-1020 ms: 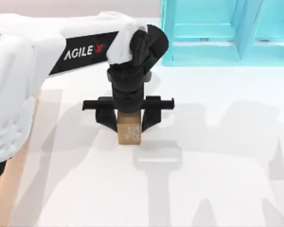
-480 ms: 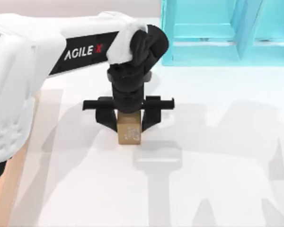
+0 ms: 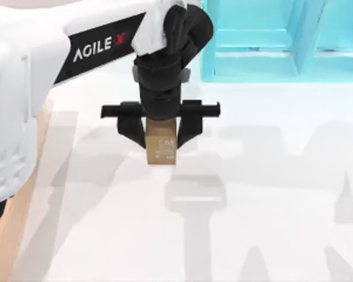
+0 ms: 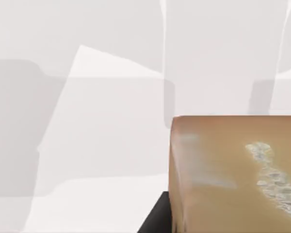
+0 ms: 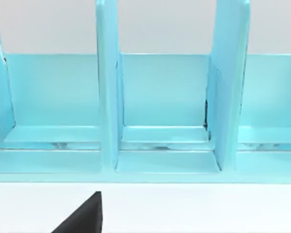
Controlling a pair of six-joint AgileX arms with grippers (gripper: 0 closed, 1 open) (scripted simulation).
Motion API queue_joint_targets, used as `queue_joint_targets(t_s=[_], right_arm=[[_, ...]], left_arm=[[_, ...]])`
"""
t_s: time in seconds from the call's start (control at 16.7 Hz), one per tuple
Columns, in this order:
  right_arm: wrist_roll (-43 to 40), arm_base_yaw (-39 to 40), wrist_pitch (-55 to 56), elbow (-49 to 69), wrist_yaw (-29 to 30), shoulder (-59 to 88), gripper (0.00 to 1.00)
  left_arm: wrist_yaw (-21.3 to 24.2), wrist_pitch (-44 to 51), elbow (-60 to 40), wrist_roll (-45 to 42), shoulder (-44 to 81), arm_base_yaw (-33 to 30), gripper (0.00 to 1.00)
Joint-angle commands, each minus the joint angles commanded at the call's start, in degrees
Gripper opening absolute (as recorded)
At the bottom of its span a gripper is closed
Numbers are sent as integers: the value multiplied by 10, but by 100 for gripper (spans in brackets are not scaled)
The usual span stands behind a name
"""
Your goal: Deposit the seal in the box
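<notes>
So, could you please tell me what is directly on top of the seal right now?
The left pincer sits over the seal, its fingers closed on both sides. The arm's black wrist covers the seal's top, so that stays unseen.

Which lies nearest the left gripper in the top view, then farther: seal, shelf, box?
1. Seal: between the left gripper's fingers, mid-table.
2. Shelf: turquoise, up at the top right.
3. Box: orange-brown edge at the far left, under the arm.
</notes>
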State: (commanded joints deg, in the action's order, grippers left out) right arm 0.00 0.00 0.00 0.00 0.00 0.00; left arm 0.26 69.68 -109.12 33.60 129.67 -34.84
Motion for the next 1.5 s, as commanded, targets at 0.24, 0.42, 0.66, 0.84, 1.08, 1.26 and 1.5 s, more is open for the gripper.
queue_joint_targets(t_s=[0.24,0.42,0.66,0.84,1.08,1.26,1.5], right_arm=[[0,0,0,0,0,0,100],[0,0,0,0,0,0,100],[0,0,0,0,0,0,100],[0,0,0,0,0,0,100],[0,0,0,0,0,0,100],[0,0,0,0,0,0,100],[0,0,0,0,0,0,100]], left_arm=[[-2,100,-84,-2,-13,-2,0],[-2,117,-101,-3,-18,-2,0],[-2,116,-99,-5,-16,0,0],[-3,117,-80,-43,-35,39,0],[-4,114,-18,-166,-95,163,0],[-4,110,43,-289,-152,287,0],[-3,105,122,-442,-226,441,0]])
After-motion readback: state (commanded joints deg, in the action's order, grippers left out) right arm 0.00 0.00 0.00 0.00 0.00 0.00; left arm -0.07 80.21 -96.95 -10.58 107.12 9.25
